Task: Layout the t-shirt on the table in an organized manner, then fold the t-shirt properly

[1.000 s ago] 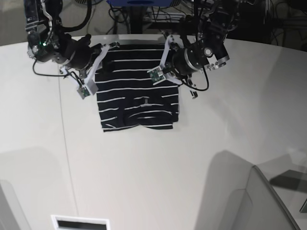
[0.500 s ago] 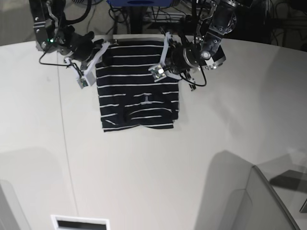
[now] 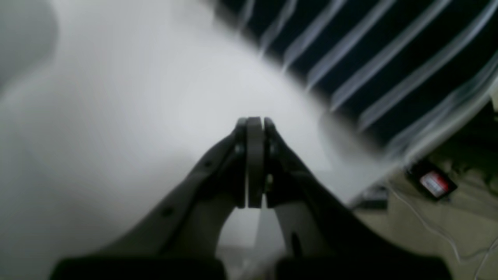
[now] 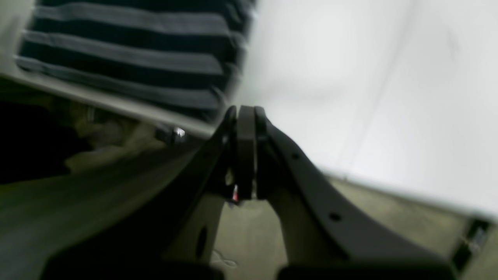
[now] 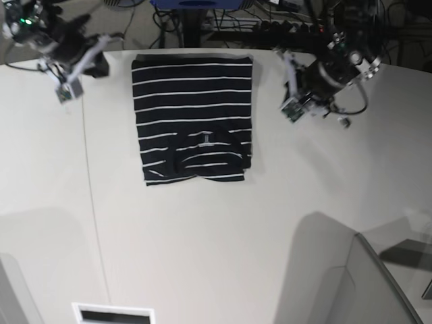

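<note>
The soft striped t-shirt (image 5: 192, 118) is seen folded into a rectangle at twelve o'clock on the smooth white table (image 5: 216, 236). Both the left gripper (image 3: 255, 126) and right gripper (image 4: 245, 114) are clenched empty, apart from it.

t-shirt (image 5: 192, 118): flat on the desk (image 5: 216, 236), toward its far edge. left hand (image 3: 255, 124): off the shirt's right side. right hand (image 4: 245, 112): off its left side.

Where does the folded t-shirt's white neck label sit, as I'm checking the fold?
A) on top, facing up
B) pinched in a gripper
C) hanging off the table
A: in the base view the neck label shows on the t-shirt, lying flat on the table.
</note>
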`<state>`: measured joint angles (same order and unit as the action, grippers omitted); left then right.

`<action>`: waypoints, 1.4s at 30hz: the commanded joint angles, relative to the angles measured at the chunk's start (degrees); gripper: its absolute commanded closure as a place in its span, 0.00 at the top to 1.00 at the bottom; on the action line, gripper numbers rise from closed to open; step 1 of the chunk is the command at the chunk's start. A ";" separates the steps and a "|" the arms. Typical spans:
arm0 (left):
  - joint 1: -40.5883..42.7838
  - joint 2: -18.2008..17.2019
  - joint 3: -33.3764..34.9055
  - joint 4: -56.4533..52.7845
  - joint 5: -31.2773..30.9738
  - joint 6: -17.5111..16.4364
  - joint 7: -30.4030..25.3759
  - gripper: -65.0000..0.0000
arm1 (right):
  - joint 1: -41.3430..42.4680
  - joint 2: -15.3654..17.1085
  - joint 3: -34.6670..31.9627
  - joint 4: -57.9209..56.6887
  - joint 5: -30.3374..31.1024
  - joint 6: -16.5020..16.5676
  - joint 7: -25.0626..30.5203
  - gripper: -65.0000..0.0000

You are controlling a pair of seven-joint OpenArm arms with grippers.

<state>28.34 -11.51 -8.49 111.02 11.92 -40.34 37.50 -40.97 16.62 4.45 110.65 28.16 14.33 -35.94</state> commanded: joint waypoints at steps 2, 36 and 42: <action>4.41 -2.07 -1.05 1.20 -0.19 0.34 -0.53 0.00 | -4.44 0.65 1.40 1.31 0.72 0.66 0.82 0.00; -23.02 2.23 28.49 -111.02 -10.65 16.73 -62.07 0.00 | 33.54 -10.60 -22.43 -106.21 -22.84 0.31 51.64 0.01; -22.32 2.94 27.88 -106.58 -10.65 19.72 -61.45 0.00 | 33.45 -11.92 -22.25 -105.68 -22.76 0.22 51.81 0.01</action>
<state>5.56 -8.56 19.42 4.49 1.15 -20.73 -23.46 -7.20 5.10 -17.96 4.86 5.52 14.06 15.46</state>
